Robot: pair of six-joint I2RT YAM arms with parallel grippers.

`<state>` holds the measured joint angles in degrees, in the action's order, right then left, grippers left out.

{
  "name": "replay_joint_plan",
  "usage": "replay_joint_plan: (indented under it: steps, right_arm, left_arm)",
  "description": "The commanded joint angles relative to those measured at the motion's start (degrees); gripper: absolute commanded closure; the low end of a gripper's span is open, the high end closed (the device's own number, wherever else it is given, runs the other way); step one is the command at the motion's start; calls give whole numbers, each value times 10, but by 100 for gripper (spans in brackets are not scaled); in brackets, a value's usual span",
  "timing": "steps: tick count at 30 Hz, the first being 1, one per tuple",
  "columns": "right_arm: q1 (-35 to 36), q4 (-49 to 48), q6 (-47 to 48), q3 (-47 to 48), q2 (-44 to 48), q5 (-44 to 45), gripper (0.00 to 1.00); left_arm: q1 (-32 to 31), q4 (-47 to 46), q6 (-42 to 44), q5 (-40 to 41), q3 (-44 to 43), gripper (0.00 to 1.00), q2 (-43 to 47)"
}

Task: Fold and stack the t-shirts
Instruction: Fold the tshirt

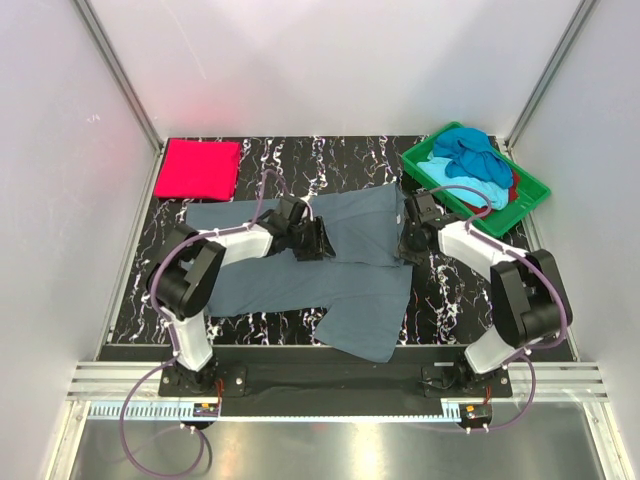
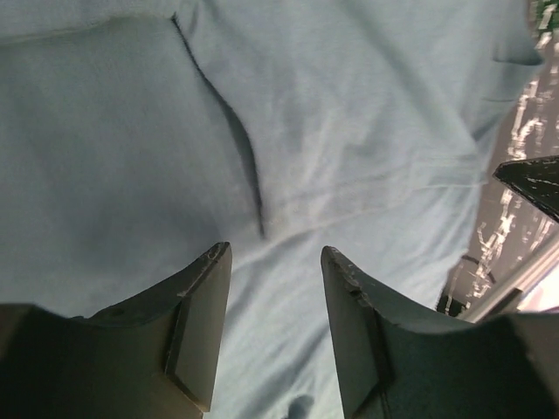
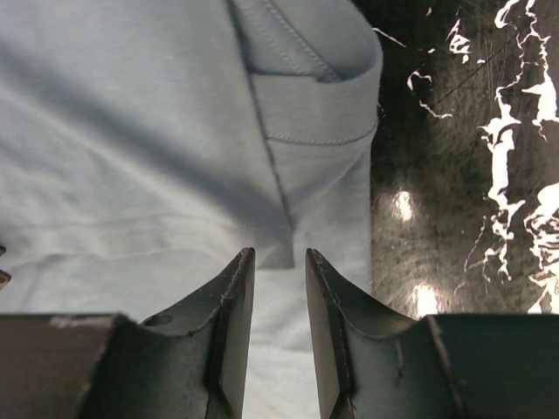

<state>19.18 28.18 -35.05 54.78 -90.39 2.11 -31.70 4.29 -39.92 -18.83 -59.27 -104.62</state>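
I stood in a lab robot cell: blank white panels (image 1: 330, 60), aluminium framing (image 1: 120, 72), a marbled black tabletop (image 1: 330, 160) under me.

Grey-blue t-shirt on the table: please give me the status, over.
Grey-blue t-shirt partly folded, not yet stacked. Left gripper open above its middle, right gripper open at its right edge. Red-pink t-shirt folded, far left corner. Nothing in the way.

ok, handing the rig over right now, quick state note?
Left gripper: fingers open, above the middle of the slate grey-blue t-shirt.
Right gripper: fingers narrowly open, holding nothing, at that shirt's right edge.
Done: red-pink t-shirt folded, far-left corner.
Left: the grey-blue shirt lies only partly folded; turquoise shirt, blue shirt and red shirt are crumpled in the green tray, far right.
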Motion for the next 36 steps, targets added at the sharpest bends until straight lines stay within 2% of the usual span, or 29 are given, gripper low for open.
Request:
replay_joint_plan:
  steps: [1, 5, 9, 13, 17, 18, 21, 30, 34, 36]
  right_arm:
    - [1, -33, -7, -6, -19, 25, 63]
    - [0, -56, -9, -14, -25, 26, 62]
    - [1, -69, -11, -17, -37, 37, 63]
    - [1, -87, -10, -31, -40, 53, 66]
    - [1, -89, -16, -36, -31, 45, 79]
    - [2, -90, -18, -36, -26, 45, 88]
    - [1, -90, -18, -35, -2, 45, 100]
    - [1, -84, -27, -39, 37, 30, 99]
    - [1, -81, -23, -39, 37, 32, 79]
    - [1, -82, -21, -35, 30, 27, 77]
  left_arm:
    - [-7, -41, 13, 17, -30, 50, -18]
    - [-11, -53, 22, 21, -38, 51, -36]
    - [-11, -54, 20, 18, -48, 57, -53]
    - [-15, -54, 19, 12, -50, 73, -56]
    - [-14, -45, 15, 13, -50, 88, -44]
    - [-15, -40, 16, 13, -51, 94, -36]
    - [-16, -18, 13, 10, -59, 100, -26]
    - [-15, 27, -4, 18, -86, 100, -9]
    - [-15, 30, -9, 18, -86, 100, -4]
    - [-15, 31, -12, 13, -90, 100, -11]
